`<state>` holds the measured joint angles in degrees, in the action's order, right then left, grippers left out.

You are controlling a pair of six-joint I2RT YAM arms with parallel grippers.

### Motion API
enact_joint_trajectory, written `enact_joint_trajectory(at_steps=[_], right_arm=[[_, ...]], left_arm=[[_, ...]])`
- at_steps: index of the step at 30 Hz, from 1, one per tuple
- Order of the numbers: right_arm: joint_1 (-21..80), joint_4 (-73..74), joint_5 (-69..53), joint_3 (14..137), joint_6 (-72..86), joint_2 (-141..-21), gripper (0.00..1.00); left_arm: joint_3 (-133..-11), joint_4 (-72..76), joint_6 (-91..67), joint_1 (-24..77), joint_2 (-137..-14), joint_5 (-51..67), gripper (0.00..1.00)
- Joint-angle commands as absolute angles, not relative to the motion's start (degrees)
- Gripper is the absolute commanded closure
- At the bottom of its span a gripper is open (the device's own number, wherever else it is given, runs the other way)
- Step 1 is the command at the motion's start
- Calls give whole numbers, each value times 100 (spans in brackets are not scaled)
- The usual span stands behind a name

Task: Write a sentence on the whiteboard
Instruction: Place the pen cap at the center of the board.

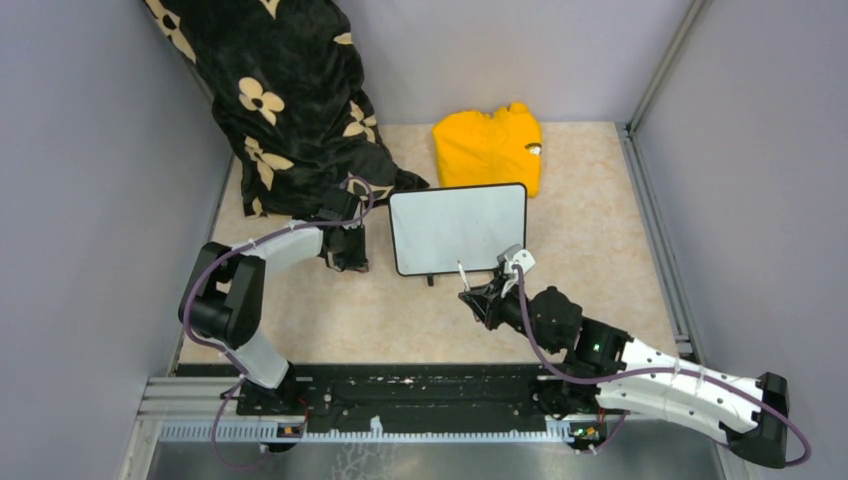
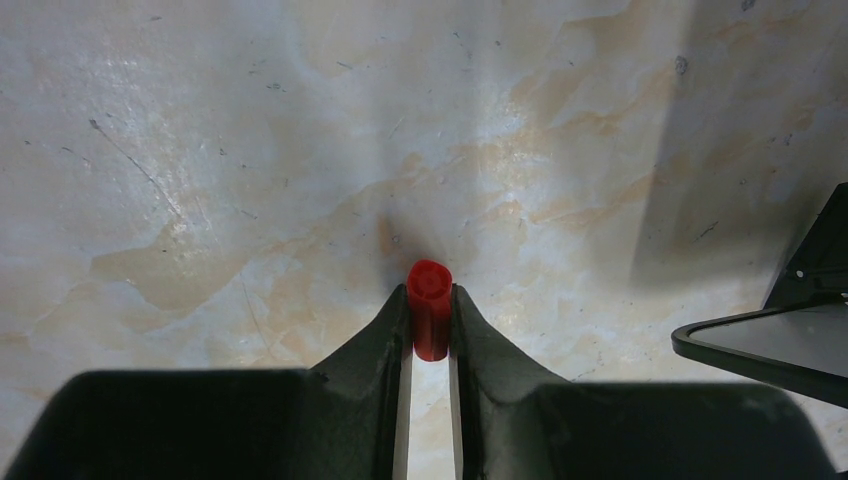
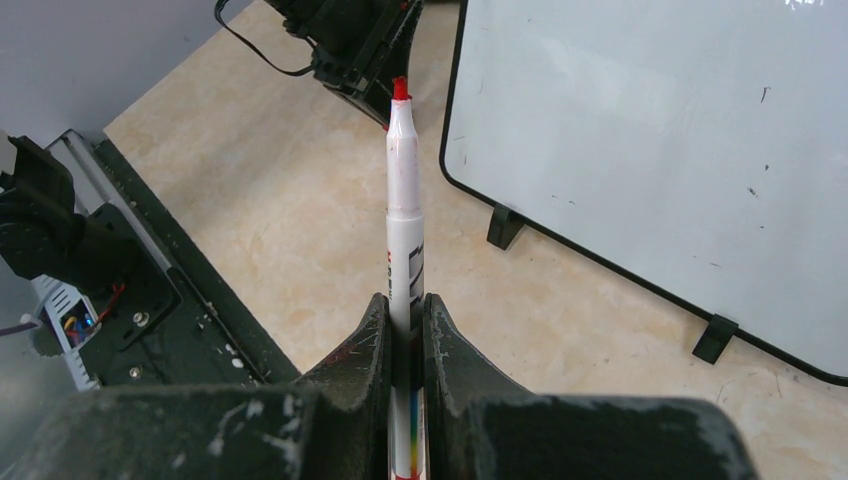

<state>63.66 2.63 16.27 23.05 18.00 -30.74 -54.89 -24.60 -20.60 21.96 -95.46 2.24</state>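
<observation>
1. The whiteboard (image 1: pixel 458 228), a small white rectangle with a thin black rim and rounded corners, lies face up on the mid worktop (image 1: pixel 600 250).
2. Its surface is plain white with tiny dark specks; black feet (image 3: pixel 503 226) line the near edge.

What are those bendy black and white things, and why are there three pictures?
They are two robot arms, a left arm and a right arm, bolted to a table. One picture looks down from above; the other two come from a camera on each wrist. On the table are a blank whiteboard, a yellow garment and a black flowered cloth. The left tool pinches a red cap. The right tool grips an uncapped marker with a red tip.
</observation>
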Motion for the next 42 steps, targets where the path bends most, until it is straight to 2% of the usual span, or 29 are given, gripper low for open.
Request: enact_joint_trajectory(at_steps=[1,17,29,38,42], right_arm=[[6416,71,1705,2497,1756,-2947,100],[6414,108,1722,2405,1880,-2782,100],[6418,169,1728,2392,1907,-2751,100],[6416,239,1727,2464,1947,-2759,100],[6416,319,1690,2590,1940,-2801,100]], left_arm=[[-5599,-2612,-1960,2164,-9676,326,76],[-5599,-2644,-1969,2170,-9699,309,72],[-5560,-2608,-2056,2169,-9469,285,63],[-5433,-2549,-2163,2165,-8931,53,54],[-5351,-2435,-2232,2165,-8310,-499,50]])
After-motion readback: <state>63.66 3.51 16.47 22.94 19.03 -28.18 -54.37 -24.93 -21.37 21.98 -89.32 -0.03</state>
